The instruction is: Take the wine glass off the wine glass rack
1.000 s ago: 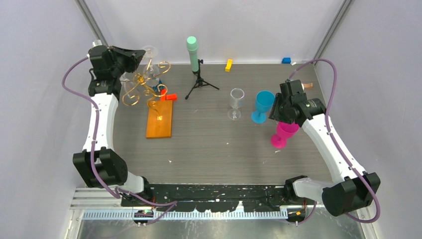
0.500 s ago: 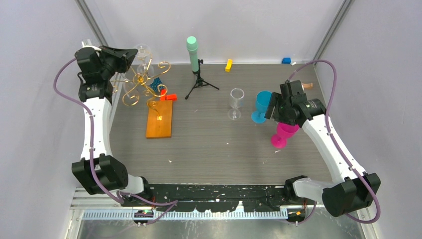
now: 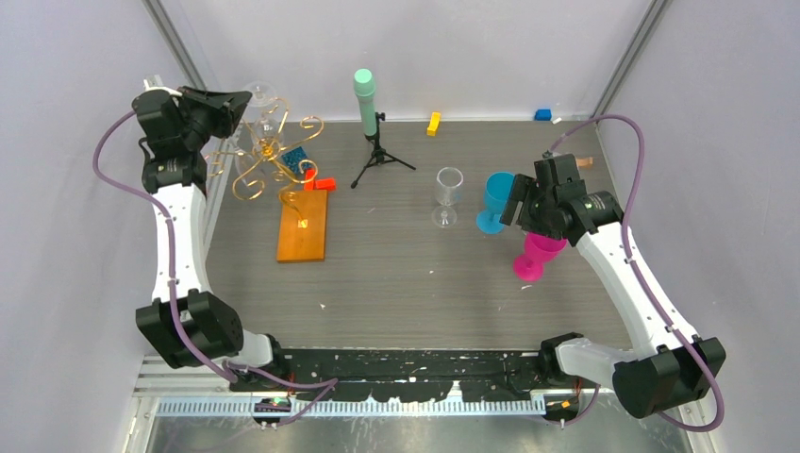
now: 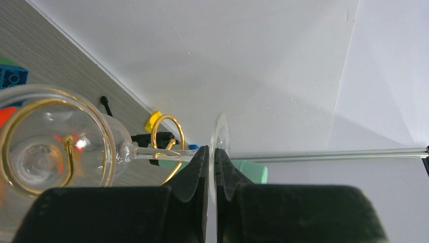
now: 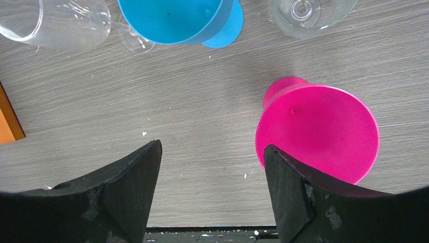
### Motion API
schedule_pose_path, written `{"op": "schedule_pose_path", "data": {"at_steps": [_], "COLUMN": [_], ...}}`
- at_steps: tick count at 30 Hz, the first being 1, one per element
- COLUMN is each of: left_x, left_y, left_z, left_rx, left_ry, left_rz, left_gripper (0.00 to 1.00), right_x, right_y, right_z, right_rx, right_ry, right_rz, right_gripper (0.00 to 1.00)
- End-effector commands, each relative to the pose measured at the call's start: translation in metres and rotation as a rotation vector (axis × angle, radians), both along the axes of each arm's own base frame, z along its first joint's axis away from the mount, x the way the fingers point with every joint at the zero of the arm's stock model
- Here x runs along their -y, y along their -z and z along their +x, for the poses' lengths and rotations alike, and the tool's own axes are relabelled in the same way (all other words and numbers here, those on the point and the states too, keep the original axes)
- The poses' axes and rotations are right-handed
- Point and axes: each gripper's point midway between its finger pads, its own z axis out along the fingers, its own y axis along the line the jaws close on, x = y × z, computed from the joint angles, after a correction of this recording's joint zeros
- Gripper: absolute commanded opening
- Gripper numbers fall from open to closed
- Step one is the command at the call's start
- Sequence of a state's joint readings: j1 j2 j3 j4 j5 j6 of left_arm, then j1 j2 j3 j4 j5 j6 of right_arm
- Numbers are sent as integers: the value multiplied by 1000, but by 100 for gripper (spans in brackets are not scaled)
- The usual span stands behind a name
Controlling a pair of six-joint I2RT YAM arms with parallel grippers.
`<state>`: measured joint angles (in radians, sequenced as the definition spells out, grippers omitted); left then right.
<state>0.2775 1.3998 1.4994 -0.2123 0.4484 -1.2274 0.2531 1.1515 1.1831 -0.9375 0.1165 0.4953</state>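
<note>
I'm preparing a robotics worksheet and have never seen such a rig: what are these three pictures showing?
Two robot arms are bolted to a table. The wide picture looks down from above; the other two come from a camera on each wrist. The left end effector is shut on the foot of a clear wine glass at the gold rack. The right end effector hangs open by a pink cup. A blue cup, another glass and a tripod stand nearby.

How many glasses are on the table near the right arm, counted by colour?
Clear glasses: 2
Blue glass: 1
Pink glass: 1
Total: 4
</note>
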Motion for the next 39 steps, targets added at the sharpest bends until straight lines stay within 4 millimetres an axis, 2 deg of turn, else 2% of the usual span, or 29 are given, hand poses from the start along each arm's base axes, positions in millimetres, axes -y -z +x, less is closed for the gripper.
{"op": "schedule_pose_path", "data": {"at_steps": [1,11,17,21,26,30,35,39], "left_x": [-8,-14,6,26,61,86,105,123], "left_y": [-37,-50,-62,-77,-103,-112,-122,-130], "left_z": [13,42,59,62,48,29,-5,-39], "left_rx": [126,221,275,340,436,459,487,525], "left_ry": [-5,11,96,162,266,329,357,436], "left_rz": [28,-12,-7,-3,20,30,52,71], "left_gripper": [0,0,0,0,0,0,0,0], "right_x": [0,1,1,1,-1,-2,-9,-26], "right_y": [-10,-8,-8,-7,-10,-14,-21,-35], "right_z": [5,8,11,10,9,7,3,-4], "right_rx": [57,52,55,50,60,71,88,119], "right_ry": [2,-4,-8,-9,-14,-16,-40,-128], "right_rz": [9,-6,-9,-9,1,15,55,135], "right_gripper": [79,79,79,79,79,79,79,73]}}
